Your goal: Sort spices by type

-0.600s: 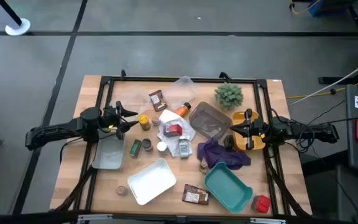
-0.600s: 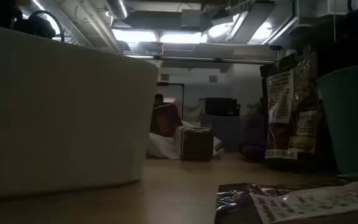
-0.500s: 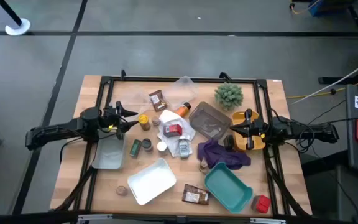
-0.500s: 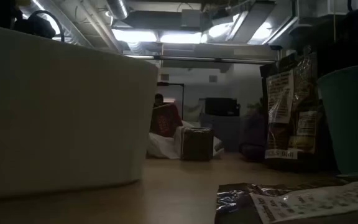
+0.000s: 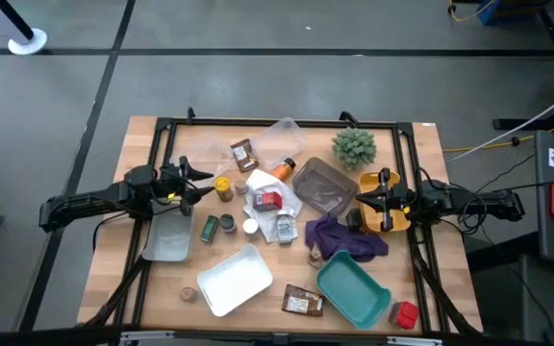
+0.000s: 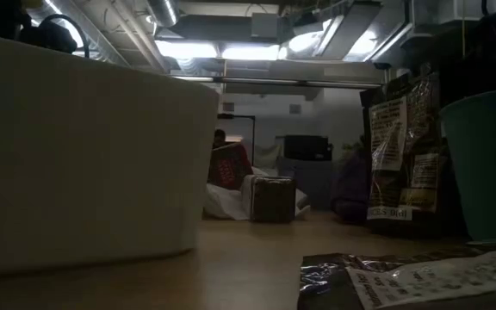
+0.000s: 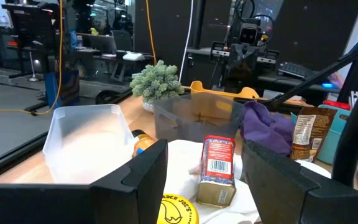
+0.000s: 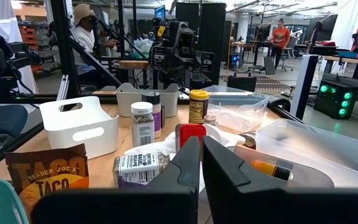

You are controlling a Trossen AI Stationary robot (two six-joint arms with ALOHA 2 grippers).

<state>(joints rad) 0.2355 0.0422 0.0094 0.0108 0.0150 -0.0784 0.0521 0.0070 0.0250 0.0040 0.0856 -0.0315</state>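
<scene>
Spices lie scattered mid-table: a yellow-lidded jar [image 5: 222, 185] [image 7: 176, 210], a red box [image 5: 269, 200] [image 7: 216, 171] on the white cloth [image 5: 263, 204], a green jar [image 5: 209, 228], a brown jar [image 5: 227, 224], brown packets [image 5: 243, 154] [image 5: 302, 303] and a second red box [image 5: 405, 314]. My left gripper [image 5: 198, 183] [image 7: 204, 149] is open, its fingertips just short of the yellow-lidded jar. My right gripper [image 5: 364, 200] [image 8: 202, 146] is shut, hovering over the yellow tray [image 5: 397, 216] and pointing toward the pile.
Trays ring the pile: a grey one [image 5: 320, 187], a teal one [image 5: 352, 291], a white one [image 5: 234, 279], and clear ones [image 5: 166, 238] [image 5: 282, 135]. A green plant [image 5: 354, 146] stands at the far right. A purple cloth [image 5: 339, 238] lies near the teal tray. People show in the room behind.
</scene>
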